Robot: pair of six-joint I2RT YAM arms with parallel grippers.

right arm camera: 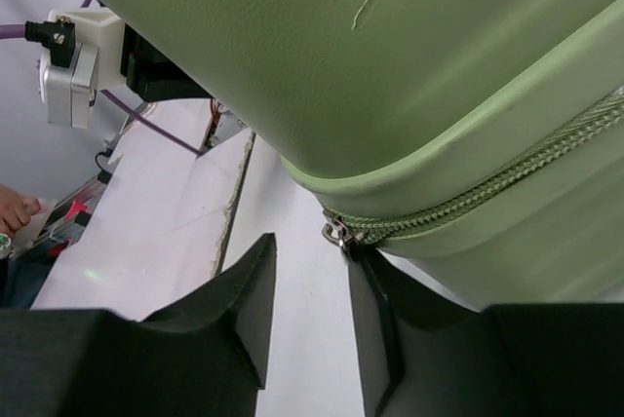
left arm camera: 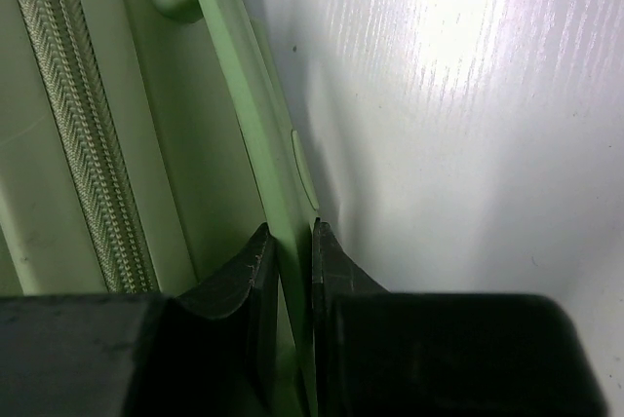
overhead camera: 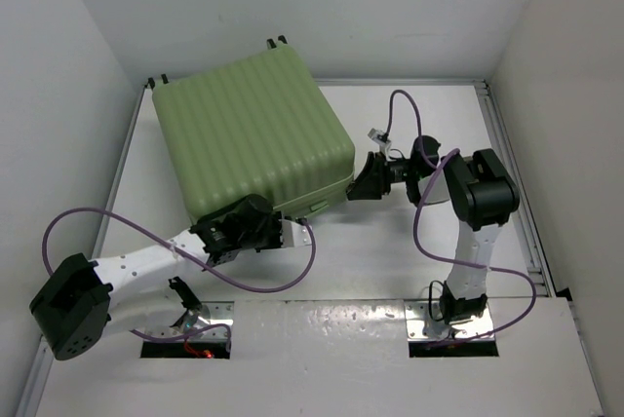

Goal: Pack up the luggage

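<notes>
The left fingers [left arm camera: 336,281] are pinched narrowly on the near rim [left arm camera: 283,193] of the luggage [overhead camera: 253,144]. The right fingers [right arm camera: 244,290] stand slightly parted, the zip pull [right arm camera: 336,234] at their tips; whether it is touched cannot be told. The luggage lies closed at the far left of the worktop [overhead camera: 390,251]. The rim should be held firm while the pull is gripped squarely and drawn along the zip, not outward.
</notes>
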